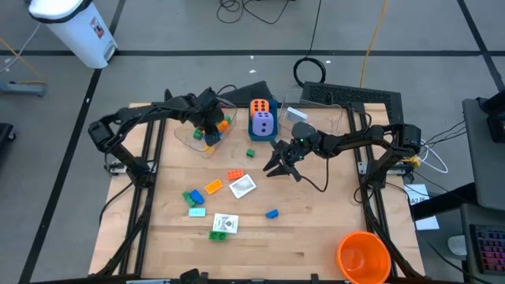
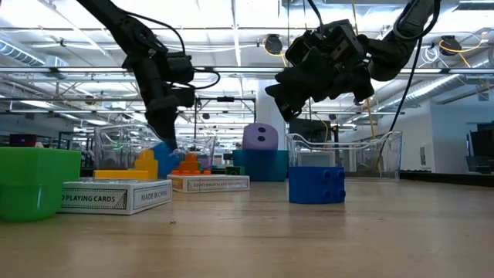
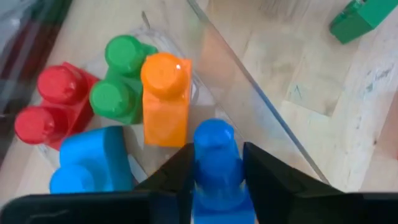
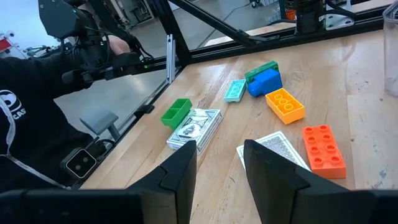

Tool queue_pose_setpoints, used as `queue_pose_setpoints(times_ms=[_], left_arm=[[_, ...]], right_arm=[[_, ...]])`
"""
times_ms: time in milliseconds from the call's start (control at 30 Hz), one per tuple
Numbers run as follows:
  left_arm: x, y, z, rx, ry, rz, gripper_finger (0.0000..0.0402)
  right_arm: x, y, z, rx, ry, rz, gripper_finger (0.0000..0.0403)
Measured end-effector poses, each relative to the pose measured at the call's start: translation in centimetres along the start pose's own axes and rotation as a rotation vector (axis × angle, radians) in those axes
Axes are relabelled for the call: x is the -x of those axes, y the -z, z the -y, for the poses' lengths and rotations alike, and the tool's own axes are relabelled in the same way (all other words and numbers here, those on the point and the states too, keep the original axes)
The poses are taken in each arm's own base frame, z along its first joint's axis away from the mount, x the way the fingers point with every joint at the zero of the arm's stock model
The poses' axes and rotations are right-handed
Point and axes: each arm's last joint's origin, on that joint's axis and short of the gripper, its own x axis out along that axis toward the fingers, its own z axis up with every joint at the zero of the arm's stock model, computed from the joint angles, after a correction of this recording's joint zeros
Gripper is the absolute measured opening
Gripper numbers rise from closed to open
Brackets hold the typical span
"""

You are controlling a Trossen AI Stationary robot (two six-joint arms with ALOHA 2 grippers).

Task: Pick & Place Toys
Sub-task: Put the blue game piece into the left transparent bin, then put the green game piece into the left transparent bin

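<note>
L gripper sits over the clear tub at the table's far-left area, fingers pinching a blue brick between them. Left wrist view shows that brick upright betw. the two dark fingers, just above the tub's contents: an orange brick, a green brick, a red brick and a light-blue brick, all packed close together inside the tub. Tub wall runs diagonally just beside the held brick.

R gripper hangs above the table nr the centre-right, well clear of the surface in the low view. Its fingers are apart w/ nothing betw. them; right wrist view shows bare table in the gap.

Loose toys on the wood: red-orange flat brick, orange brick beside it, a white card just right of those. Further fwd-left, a green/blue cluster of bricks, a teal piece, a card pack w/ a green brick touching it, and a lone blue brick apart to the right.

Orange die and purple die sit touching at the far centre. Big orange cup stands at the near-right corner.
</note>
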Motion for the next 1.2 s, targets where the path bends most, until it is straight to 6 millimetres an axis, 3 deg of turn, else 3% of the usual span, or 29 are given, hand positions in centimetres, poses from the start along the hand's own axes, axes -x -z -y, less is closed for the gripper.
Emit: queue_pose_setpoints(times_ms=[233, 467, 633, 833, 1033, 1200], left_arm=[[0.0, 0.0, 0.0, -0.016, -0.001, 0.004, 0.0067], [0.0, -0.4, -0.1, -0.021, -0.013, 0.043, 0.0063], [0.1, -0.5, -0.1, -0.020, -0.017, 0.054, 0.0106], [0.7, -0.9, -0.2, -0.014, -0.037, 0.037, 0.0188], [3.9, -2.8, 0.0, -0.030, -0.080, -0.028, 0.0252], [6.7, -3.8, 0.4, -0.021, -0.068, -0.057, 0.0268]], right_arm=[[0.0, 0.0, 0.0, 0.000, 0.000, 0.000, 0.0128], [0.0, 0.0, 0.0, 0.000, 0.000, 0.000, 0.0128], [0.0, 0.0, 0.0, 0.000, 0.000, 0.000, 0.0128], [0.0, 0.0, 0.0, 0.000, 0.000, 0.000, 0.0128], [0.0, 0.0, 0.0, -0.004, 0.000, -0.003, 0.0128], [0.0, 0.2, 0.0, -0.021, 0.002, -0.018, 0.0128]])
